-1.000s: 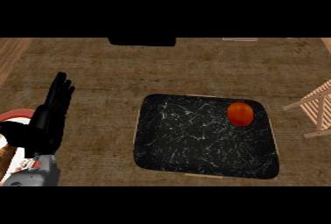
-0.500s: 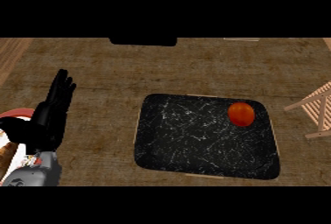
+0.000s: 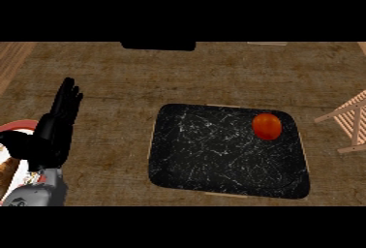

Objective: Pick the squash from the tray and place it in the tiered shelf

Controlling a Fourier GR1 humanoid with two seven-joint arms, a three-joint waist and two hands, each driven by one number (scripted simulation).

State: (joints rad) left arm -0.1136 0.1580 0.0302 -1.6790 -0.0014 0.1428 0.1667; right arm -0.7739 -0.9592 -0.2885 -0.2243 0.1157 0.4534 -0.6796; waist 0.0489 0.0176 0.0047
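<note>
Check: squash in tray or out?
In. The squash sits in the tray, near its far right corner; left hand open, away from it.

You have the tray (image 3: pixel 214 164) lying on the counter (image 3: pixel 178 72), a little right of centre. The squash (image 3: pixel 266 126) sits on the tray, in its far right corner. The tiered shelf (image 3: pixel 348 123) stands at the right edge, just beside the tray. Your left hand (image 3: pixel 53 131) rests open at the left edge, fingers up, well apart from the tray, with a plate (image 3: pixel 16 127) partly hidden behind it.
</note>
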